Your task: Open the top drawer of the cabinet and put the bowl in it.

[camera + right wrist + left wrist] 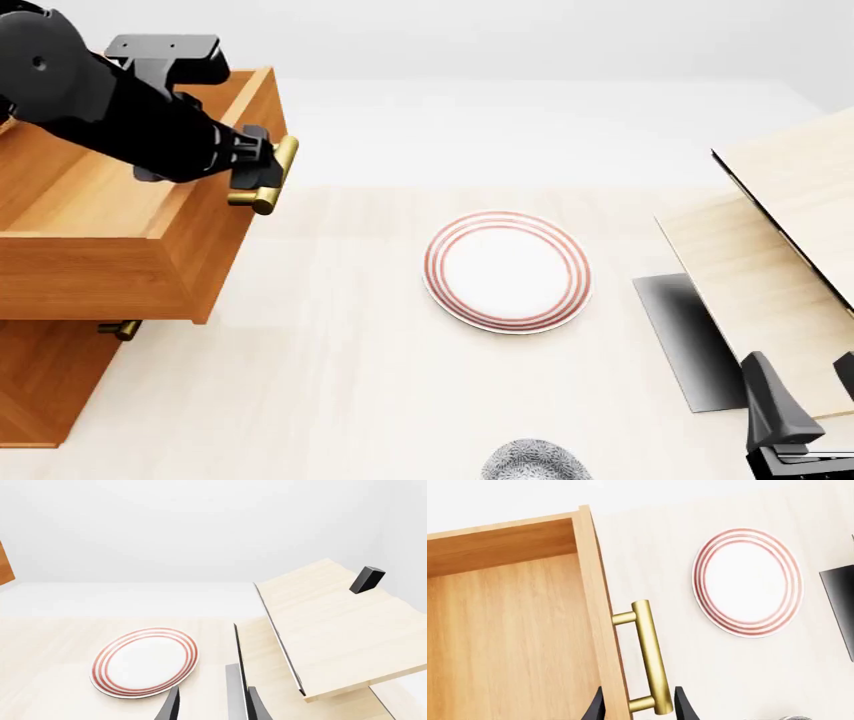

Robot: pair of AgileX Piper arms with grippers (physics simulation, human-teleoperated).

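Speckled bowl (535, 461) sits at the table's (334, 400) near edge, well apart from the top drawer (94, 215), pulled open. Left gripper (637, 705) has its fingers narrowly straddling the brass handle (649, 655). Right gripper (213, 705) idles, fingers narrowly parted, empty. Risk: carrying the bowl across could clip the plate (509, 271) or the drawer front.

Left claw (262, 168) sits high at far left, fingers spread; right claw (801, 400) low right, parted.
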